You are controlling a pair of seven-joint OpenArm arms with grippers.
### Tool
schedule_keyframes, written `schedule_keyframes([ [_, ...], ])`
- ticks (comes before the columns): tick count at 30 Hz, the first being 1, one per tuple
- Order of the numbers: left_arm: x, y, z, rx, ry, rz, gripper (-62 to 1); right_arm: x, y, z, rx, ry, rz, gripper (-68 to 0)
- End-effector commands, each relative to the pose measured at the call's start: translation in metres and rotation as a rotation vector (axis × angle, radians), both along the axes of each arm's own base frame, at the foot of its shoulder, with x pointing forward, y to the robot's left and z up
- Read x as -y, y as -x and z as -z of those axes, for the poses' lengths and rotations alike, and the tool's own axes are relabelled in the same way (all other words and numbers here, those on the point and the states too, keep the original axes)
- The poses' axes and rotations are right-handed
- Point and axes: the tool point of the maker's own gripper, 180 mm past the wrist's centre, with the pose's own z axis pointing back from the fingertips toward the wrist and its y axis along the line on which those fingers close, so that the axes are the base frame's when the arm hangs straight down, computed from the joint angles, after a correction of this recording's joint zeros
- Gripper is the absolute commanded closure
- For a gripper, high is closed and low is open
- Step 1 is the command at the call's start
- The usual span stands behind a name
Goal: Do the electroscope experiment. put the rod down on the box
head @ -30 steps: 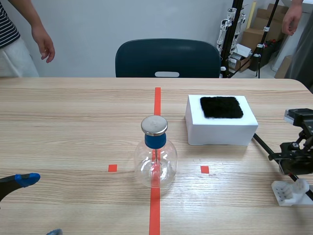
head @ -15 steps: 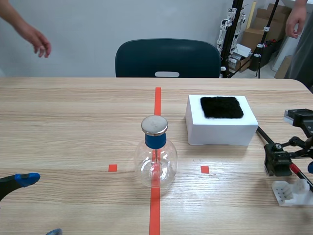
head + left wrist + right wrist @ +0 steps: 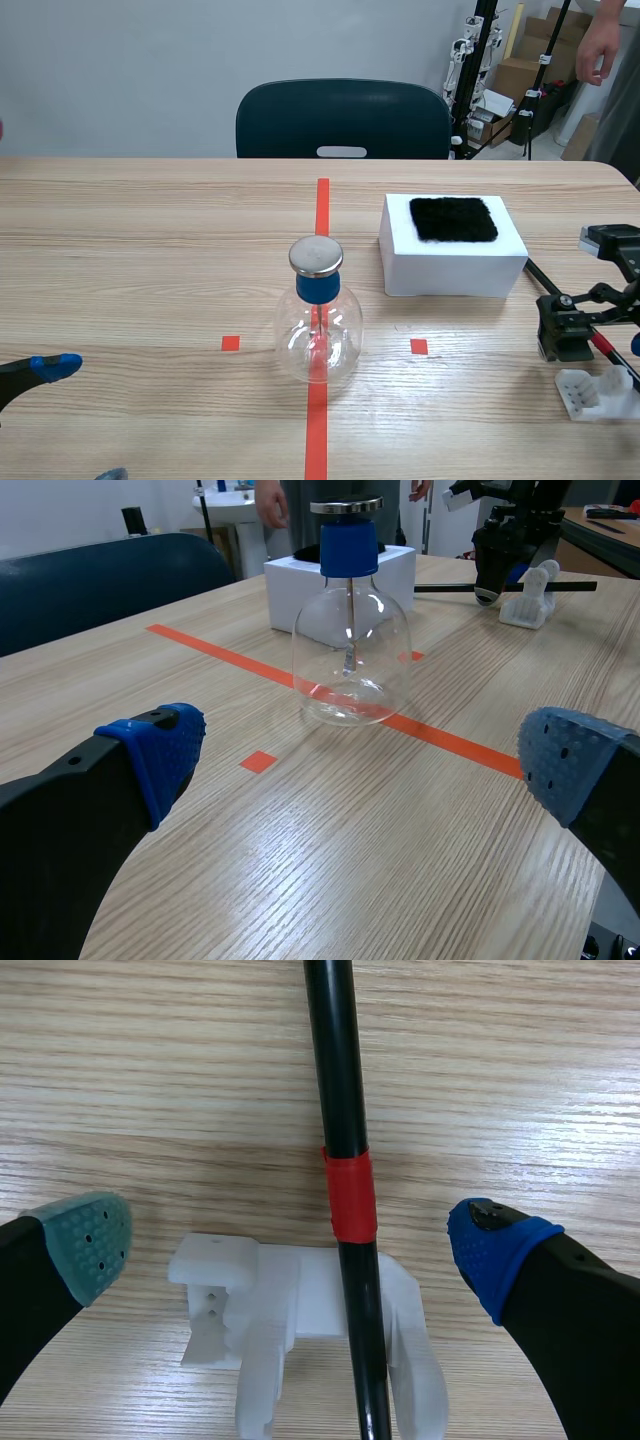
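Rod no longer grasped: the put-down is already done.

Nearest, the right gripper (image 3: 290, 1243) hangs wide open and empty over the smooth black rod (image 3: 340, 1090), which wears a red tape band and lies in a white plastic stand (image 3: 270, 1300). The left gripper (image 3: 362, 760) also gapes empty. Next, I judge, the fingers must draw away from the rod and leave it lying past the round glass flask (image 3: 318, 330), by the white box (image 3: 450, 262) with its fuzzy black pad (image 3: 453, 218).

We see the black rod (image 3: 340, 1090), banded in red tape, lying on a white stand (image 3: 300, 1305) by the tabletop's (image 3: 150, 250) right edge, its far end near the white, black-topped box (image 3: 450, 265). The glass electroscope (image 3: 317, 330) — blue-stoppered, metal-capped — stands upright mid-tabletop.
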Motion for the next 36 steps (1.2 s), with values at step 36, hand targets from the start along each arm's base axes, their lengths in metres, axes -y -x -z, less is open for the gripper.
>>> schedule_keyframes([
  [36,-0.004,-0.002,-0.013,0.045,0.040,-0.009,-62.3,0.004,-0.061,-0.110,0.620,0.090,-0.174,-65.6],
])
